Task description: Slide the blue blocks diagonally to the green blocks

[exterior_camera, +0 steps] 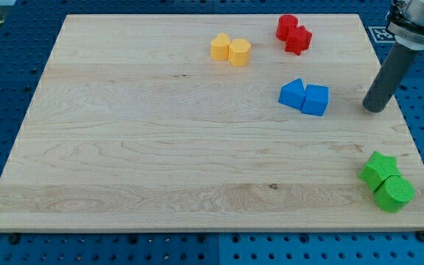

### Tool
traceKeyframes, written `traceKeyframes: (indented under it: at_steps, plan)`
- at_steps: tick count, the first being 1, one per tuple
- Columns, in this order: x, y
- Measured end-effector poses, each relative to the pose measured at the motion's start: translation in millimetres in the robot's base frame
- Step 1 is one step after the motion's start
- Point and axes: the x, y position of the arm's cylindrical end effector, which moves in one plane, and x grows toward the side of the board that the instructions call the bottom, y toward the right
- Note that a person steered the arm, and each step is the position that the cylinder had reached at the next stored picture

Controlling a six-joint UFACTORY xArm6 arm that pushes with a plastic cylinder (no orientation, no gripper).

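Right of centre, two blue blocks (305,96) are sitting touching; rod tip (375,110), holding nothing, is hovering to their right. Green blocks (386,182) lower right. Tip likely needs repositioning upper-left of blue.

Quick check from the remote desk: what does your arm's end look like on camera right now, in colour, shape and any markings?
A straight, dark grey cylindrical rod, plain and unmarked, ending at my tip. Above it sits a wider metallic silver collar with a dark band, cut off by the view's top right corner. No cables or labels show. The tip stands to the view's right of the blue blocks.
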Motion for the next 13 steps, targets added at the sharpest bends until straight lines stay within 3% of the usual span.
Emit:
traceKeyframes:
  at_steps: [2, 7, 11, 13]
  plan:
    - [0, -6]
    - [-17, -97]
    - [-17, -259]
    - [-17, -243]
